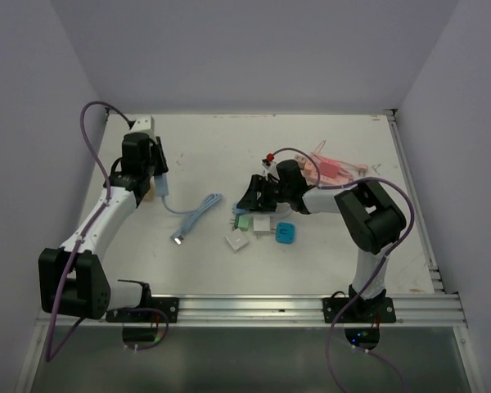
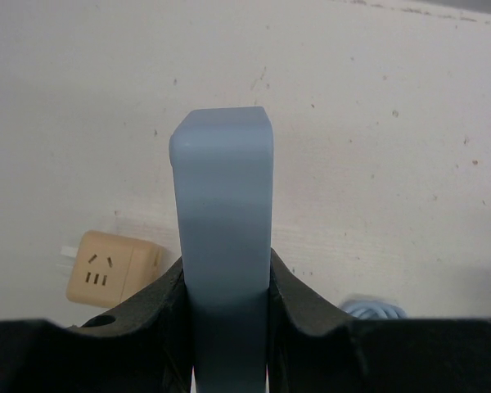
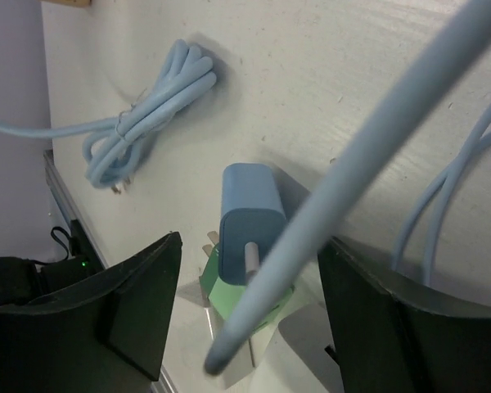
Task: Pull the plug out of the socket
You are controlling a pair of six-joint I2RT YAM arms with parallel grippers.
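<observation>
My left gripper is shut on a long grey-blue plug, which stands up between the jaws. A beige socket cube lies on the table to its lower left, apart from the plug. My right gripper is open. Between its fingers a blue plug lies beside a green socket cube, its cable end facing the camera. A pale blue cable crosses diagonally close to the right wrist camera.
A coiled pale blue cable lies mid-table. White adapters and a blue cube sit by the green socket. Pink items lie behind the right arm. A metal rail runs along the near edge.
</observation>
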